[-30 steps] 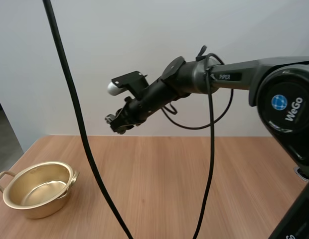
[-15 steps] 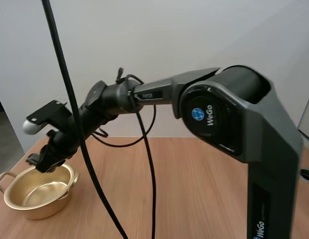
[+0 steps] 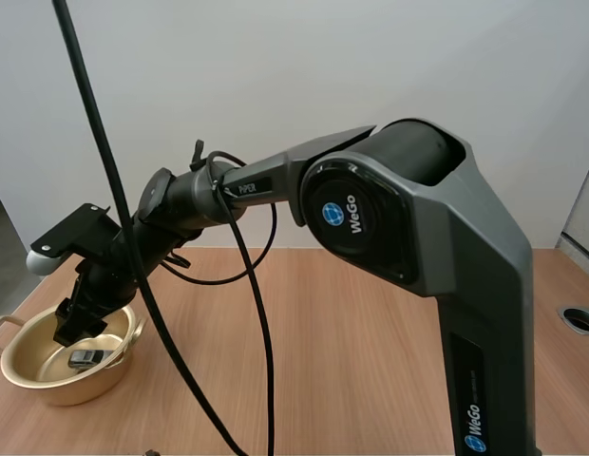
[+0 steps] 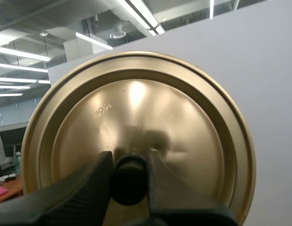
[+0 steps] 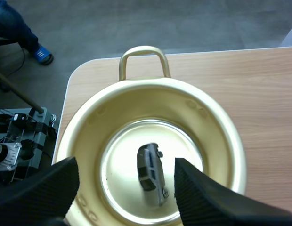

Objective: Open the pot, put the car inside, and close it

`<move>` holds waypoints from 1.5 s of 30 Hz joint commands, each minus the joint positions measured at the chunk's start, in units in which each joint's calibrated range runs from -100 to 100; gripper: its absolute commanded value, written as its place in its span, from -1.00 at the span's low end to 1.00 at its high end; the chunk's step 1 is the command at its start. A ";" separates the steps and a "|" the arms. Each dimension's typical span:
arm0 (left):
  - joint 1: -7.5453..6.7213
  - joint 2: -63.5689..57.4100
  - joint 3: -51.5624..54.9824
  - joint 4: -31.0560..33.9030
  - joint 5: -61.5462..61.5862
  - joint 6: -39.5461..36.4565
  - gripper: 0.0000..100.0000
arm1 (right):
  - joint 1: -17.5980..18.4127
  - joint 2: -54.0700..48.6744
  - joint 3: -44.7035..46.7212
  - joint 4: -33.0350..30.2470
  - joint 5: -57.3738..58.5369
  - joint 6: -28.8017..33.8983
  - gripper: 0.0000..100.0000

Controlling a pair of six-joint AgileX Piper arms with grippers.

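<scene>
While the right gripper (image 5: 126, 165) hung spread open just above the pot (image 5: 141, 52), the car (image 5: 152, 173) lay loose inside on the bottom, possibly on its side, hard to tell. Left gripper (image 4: 129, 160) was clenched on the knob (image 4: 129, 182) of the lid (image 4: 136, 103). Best move, I judged: lift the right gripper straight up clear of the pot, then set the lid down level and centred.

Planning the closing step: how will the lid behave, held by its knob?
Likely stiff and light: the lid looks like thin metal. Pinched only at its round knob by the left gripper, it may swivel or slip.
</scene>
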 commanded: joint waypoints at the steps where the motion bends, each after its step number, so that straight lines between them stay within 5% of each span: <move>1: 0.02 0.46 1.45 1.92 0.18 0.06 -1.00 | -0.12 -0.80 0.01 -3.46 1.16 2.93 0.90; 3: 0.02 0.93 3.16 4.34 0.18 0.06 -1.00 | -0.42 -2.08 0.01 -8.15 1.16 6.21 0.27; 6: 0.02 1.70 7.46 8.03 2.60 -1.03 -1.00 | -1.83 -5.11 0.01 -15.47 0.81 11.81 -1.00; 14: 0.02 6.04 28.46 19.64 1.89 -8.50 -1.00 | -10.66 -13.81 0.01 -30.37 -0.33 25.98 -1.00; 23: 0.02 22.73 45.20 19.71 0.16 -3.64 -1.00 | -22.55 -24.65 0.01 -30.27 2.73 28.62 -1.00; 30: 0.73 33.07 46.63 20.40 1.54 -1.48 -1.00 | -26.16 -34.38 0.01 -31.49 3.95 28.50 -1.00; 39: 0.71 39.09 46.67 20.80 1.29 -3.27 -0.99 | -26.44 -42.64 0.13 -33.75 10.27 28.50 -1.00; 42: 0.71 40.76 46.67 20.89 1.29 -3.17 -0.52 | -26.44 -45.04 0.13 -35.32 11.18 28.62 -1.00; 45: 0.71 40.41 46.51 21.15 -2.04 -2.56 0.58 | -26.44 -47.29 0.13 -38.63 11.86 29.94 -1.00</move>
